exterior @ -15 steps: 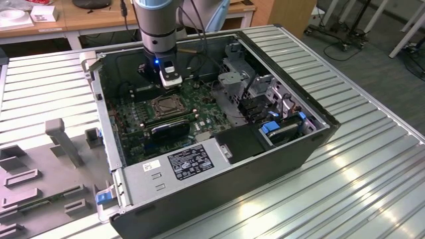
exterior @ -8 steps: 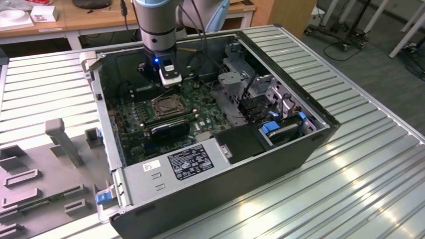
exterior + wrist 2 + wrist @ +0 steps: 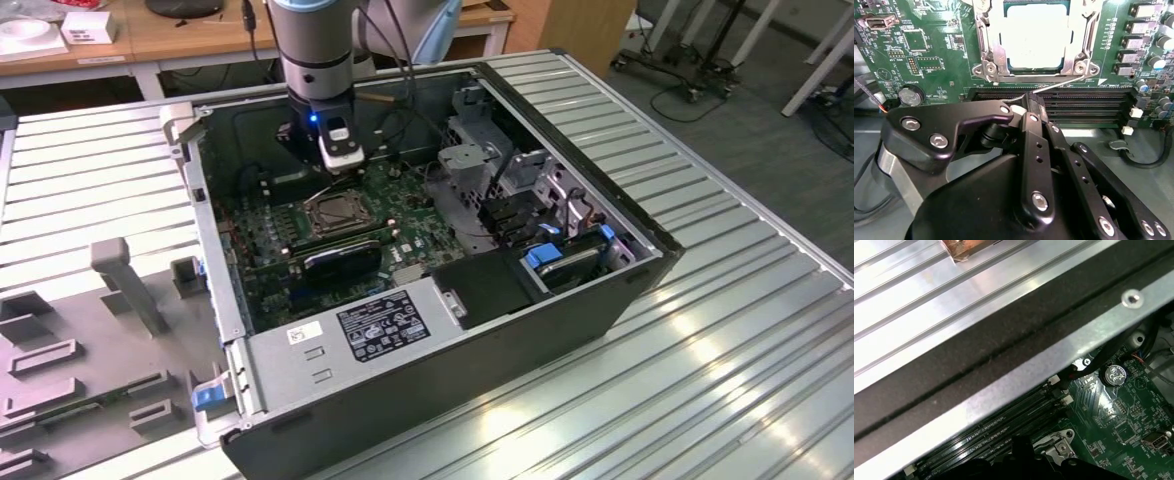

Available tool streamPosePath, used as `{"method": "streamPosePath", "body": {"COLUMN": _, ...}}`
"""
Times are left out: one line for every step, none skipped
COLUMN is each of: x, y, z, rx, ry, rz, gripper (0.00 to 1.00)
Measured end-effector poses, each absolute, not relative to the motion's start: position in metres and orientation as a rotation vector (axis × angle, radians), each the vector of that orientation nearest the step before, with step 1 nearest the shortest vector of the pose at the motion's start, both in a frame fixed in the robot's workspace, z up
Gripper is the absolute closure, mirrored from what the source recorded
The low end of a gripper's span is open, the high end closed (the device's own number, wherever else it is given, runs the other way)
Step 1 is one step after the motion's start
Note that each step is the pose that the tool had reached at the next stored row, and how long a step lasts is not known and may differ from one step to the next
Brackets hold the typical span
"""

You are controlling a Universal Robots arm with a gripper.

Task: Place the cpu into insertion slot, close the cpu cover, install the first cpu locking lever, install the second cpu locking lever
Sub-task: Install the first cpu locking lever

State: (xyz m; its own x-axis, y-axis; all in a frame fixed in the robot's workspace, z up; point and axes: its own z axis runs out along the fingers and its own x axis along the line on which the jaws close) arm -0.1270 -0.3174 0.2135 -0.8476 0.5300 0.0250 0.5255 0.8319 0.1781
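Note:
In the second wrist view the cpu [image 3: 1036, 35] lies flat in the insertion slot [image 3: 985, 70], its pale metal top showing through the cut-out of the cpu cover [image 3: 993, 50]. The cover is folded down over it. A thin silver cpu locking lever [image 3: 1069, 82] slants from the slot's corner across the memory slots to my gripper [image 3: 1032, 102], which is shut on the lever's end. In the exterior view the gripper [image 3: 339, 168] hangs just behind the insertion slot [image 3: 331, 212] on the green board, inside the open computer case.
Long black memory slots [image 3: 1079, 102] run beside the socket, and a coin battery [image 3: 908, 95] sits near the board's corner. The case wall [image 3: 1019, 375] stands close to the gripper. A drive cage [image 3: 481, 150] and a black heatsink [image 3: 344, 262] flank the socket.

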Motion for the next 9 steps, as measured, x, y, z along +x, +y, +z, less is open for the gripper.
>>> {"method": "streamPosePath", "body": {"x": -0.1271, "y": -0.3174, "z": 0.2135, "rx": 0.861, "ry": 2.981, "rz": 0.279, "gripper": 0.89}}
{"method": "streamPosePath", "body": {"x": -0.1273, "y": -0.3174, "z": 0.2135, "rx": 0.863, "ry": 2.98, "rz": 0.279, "gripper": 0.89}}
{"method": "streamPosePath", "body": {"x": -0.1274, "y": -0.3173, "z": 0.2136, "rx": 0.864, "ry": 2.979, "rz": 0.279, "gripper": 0.89}}
{"method": "streamPosePath", "body": {"x": -0.1276, "y": -0.3172, "z": 0.2135, "rx": 0.865, "ry": 2.978, "rz": 0.279, "gripper": 0.89}}
{"method": "streamPosePath", "body": {"x": -0.1278, "y": -0.3171, "z": 0.2135, "rx": 0.865, "ry": 2.977, "rz": 0.28, "gripper": 0.89}}
{"method": "streamPosePath", "body": {"x": -0.128, "y": -0.3169, "z": 0.2135, "rx": 0.866, "ry": 2.976, "rz": 0.28, "gripper": 0.89}}
{"method": "streamPosePath", "body": {"x": -0.1282, "y": -0.3168, "z": 0.2135, "rx": 0.867, "ry": 2.975, "rz": 0.28, "gripper": 0.89}}
{"method": "streamPosePath", "body": {"x": -0.1284, "y": -0.3168, "z": 0.2135, "rx": 0.868, "ry": 2.974, "rz": 0.28, "gripper": 0.89}}
{"method": "streamPosePath", "body": {"x": -0.1286, "y": -0.3167, "z": 0.2135, "rx": 0.869, "ry": 2.973, "rz": 0.28, "gripper": 0.89}}
